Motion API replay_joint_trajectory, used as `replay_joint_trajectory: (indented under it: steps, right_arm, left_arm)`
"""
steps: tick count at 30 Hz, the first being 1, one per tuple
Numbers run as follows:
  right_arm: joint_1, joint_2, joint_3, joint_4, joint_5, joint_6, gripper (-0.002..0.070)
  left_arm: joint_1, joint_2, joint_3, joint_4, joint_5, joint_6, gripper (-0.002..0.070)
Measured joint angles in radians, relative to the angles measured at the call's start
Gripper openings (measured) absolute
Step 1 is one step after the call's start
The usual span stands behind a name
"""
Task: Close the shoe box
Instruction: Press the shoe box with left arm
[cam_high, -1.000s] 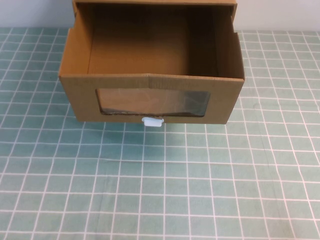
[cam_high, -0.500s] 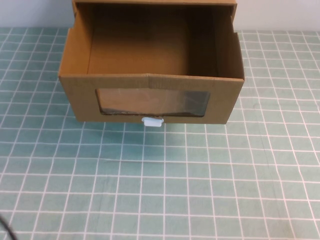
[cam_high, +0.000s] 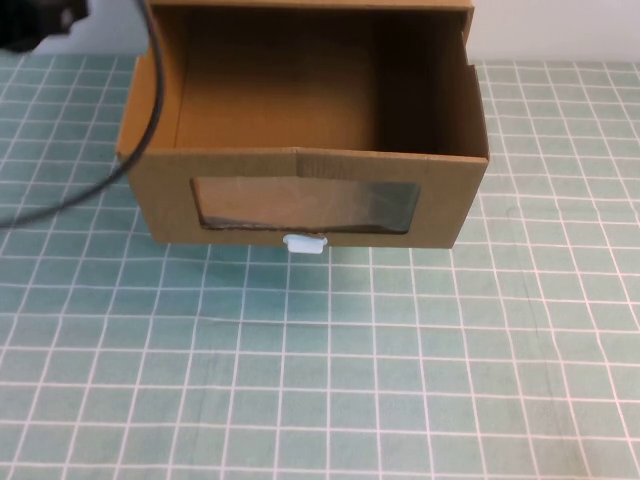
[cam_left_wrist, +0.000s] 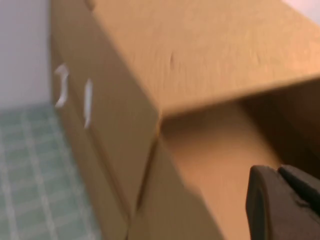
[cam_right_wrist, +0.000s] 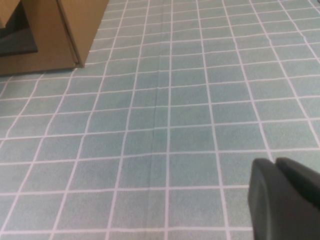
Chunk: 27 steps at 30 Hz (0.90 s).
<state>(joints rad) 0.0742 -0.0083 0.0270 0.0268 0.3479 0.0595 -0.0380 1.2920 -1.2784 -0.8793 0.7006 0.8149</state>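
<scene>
The shoe box is brown cardboard and stands at the back middle of the mat. Its drawer is pulled out toward me and is empty inside. The front has a clear window with a small white pull tab below it. A dark part of my left arm shows at the far left corner beside the box, trailing a black cable. In the left wrist view my left gripper is shut and empty, close above the box where drawer meets sleeve. My right gripper is shut and empty, low over the mat.
A green mat with a white grid covers the table in front of the box and to both sides. The right wrist view shows a lower corner of the box far from the right gripper. A pale wall runs behind.
My left arm and its cable have swung into the high view, from the near left corner up to the far left beside the box. The box has not moved.
</scene>
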Motion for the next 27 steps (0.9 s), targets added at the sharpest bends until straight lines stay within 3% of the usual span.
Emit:
replay_joint_trajectory:
  steps: [6, 13, 19, 27]
  right_arm:
    - [0.000, 0.000, 0.000, 0.000, 0.000, 0.000, -0.0013]
    - [0.000, 0.000, 0.000, 0.000, 0.000, 0.000, -0.0013]
    - [0.000, 0.000, 0.000, 0.000, 0.000, 0.000, -0.0013]
    - [0.000, 0.000, 0.000, 0.000, -0.005, 0.000, -0.0013]
  left_arm:
    - [-0.004, 0.295, -0.281, -0.088, 0.054, 0.103, -0.0005]
    - [-0.079, 0.506, -0.533, -0.069, 0.078, 0.115, -0.0005]
    - [-0.124, 0.565, -0.581, -0.018, 0.081, 0.106, -0.0005]
    - [-0.125, 0.568, -0.583, 0.036, 0.126, 0.060, -0.0005]
